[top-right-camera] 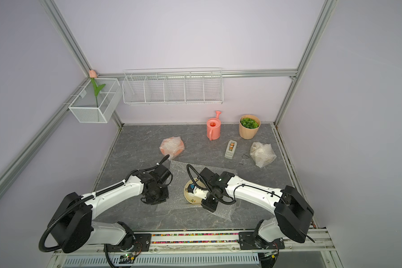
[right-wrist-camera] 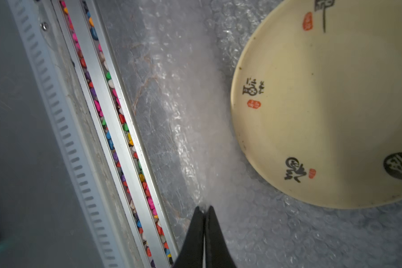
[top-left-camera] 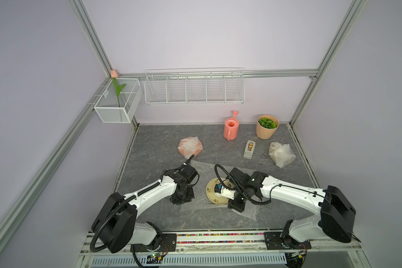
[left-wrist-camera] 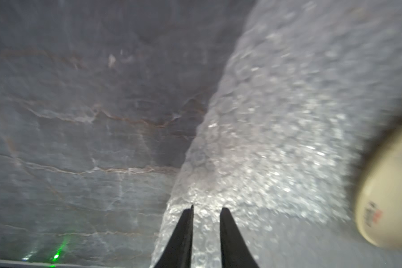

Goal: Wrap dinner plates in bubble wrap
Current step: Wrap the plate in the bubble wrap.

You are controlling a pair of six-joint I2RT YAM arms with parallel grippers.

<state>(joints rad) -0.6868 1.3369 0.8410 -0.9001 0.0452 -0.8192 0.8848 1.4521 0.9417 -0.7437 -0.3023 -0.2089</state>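
A cream plate (top-left-camera: pixel 212 193) (top-right-camera: pixel 189 197) (right-wrist-camera: pixel 323 104) with dark and red motifs lies on a flat sheet of bubble wrap (top-left-camera: pixel 203 169) (top-right-camera: pixel 179 169) (left-wrist-camera: pixel 276 139) at mid-table. My right gripper (right-wrist-camera: pixel 204 207) is shut on a raised fold of that sheet near the table's front edge, beside the plate. My left gripper (left-wrist-camera: pixel 206 208) hovers over the sheet's left border, its fingers slightly apart with wrap showing between them. The plate (left-wrist-camera: pixel 390 197) shows blurred at that view's edge. Further back, an orange plate (top-left-camera: pixel 190 146) (top-right-camera: pixel 172 146) sits bundled in bubble wrap. A second wrapped bundle (top-left-camera: pixel 281 153) (top-right-camera: pixel 262 153) lies at the right.
A grey tape dispenser (top-left-camera: pixel 249 149), a pink watering can (top-left-camera: pixel 231 128) and a potted plant (top-left-camera: pixel 267 126) stand at the back right. Wire baskets (top-left-camera: pixel 194 87) hang on the back wall. A rail filled with coloured pebbles (right-wrist-camera: pixel 116 130) runs along the front edge.
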